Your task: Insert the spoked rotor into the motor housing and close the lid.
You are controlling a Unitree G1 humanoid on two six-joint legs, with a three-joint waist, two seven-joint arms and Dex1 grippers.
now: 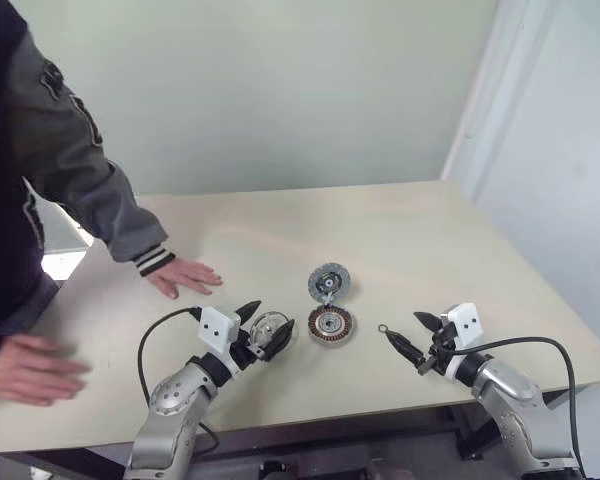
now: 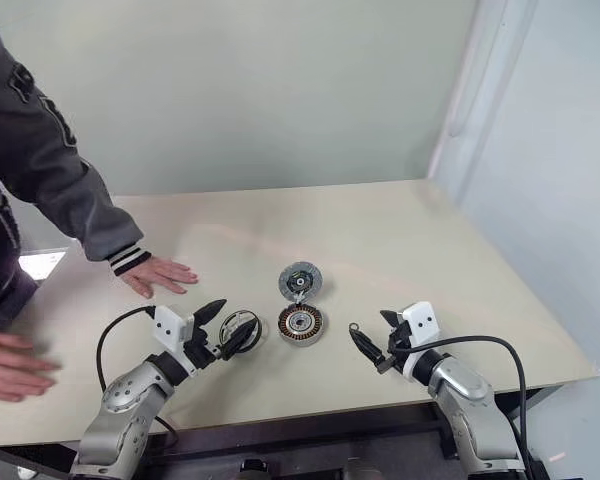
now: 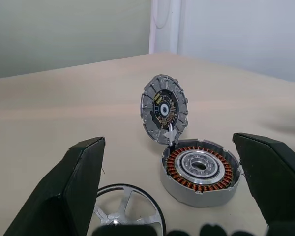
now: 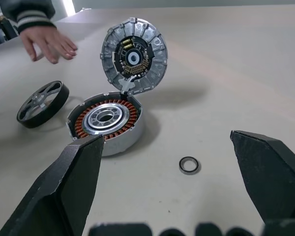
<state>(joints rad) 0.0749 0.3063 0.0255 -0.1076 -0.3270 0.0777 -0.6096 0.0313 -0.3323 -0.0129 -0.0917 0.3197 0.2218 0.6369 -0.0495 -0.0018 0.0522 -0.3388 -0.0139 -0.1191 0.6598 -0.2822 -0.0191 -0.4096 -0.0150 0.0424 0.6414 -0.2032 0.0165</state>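
Three parts of the task lie on the table [image 1: 460, 230], none yet assembled. The motor housing [image 1: 331, 325] rests near the middle of the table, open side up, so its copper windings and silvery centre face the arms and can receive a part from above. The lid [image 1: 328, 283] stands tilted on edge at the far side of the housing, touching its rim; it appears joined there by a short white link, which would explain why it stays propped open instead of lying flat. The spoked rotor [image 4: 43, 103] lies flat just left of the housing, apart from it, directly ahead of the left gripper [image 1: 264, 326].

The left gripper has its fingers spread wide and holds nothing; the rotor sits on the table between and just beyond the fingertips, a position that suits a pickup. The right gripper [image 1: 412, 342] is likewise spread wide and empty, held to the right of the housing and apart from it. A small dark ring [image 4: 189, 164] lies on the table between the right gripper and the housing.

At the far left, a person's hand [image 1: 185, 276] rests flat on the table, well apart from the parts.

Judged stage: insertion not yet begun.
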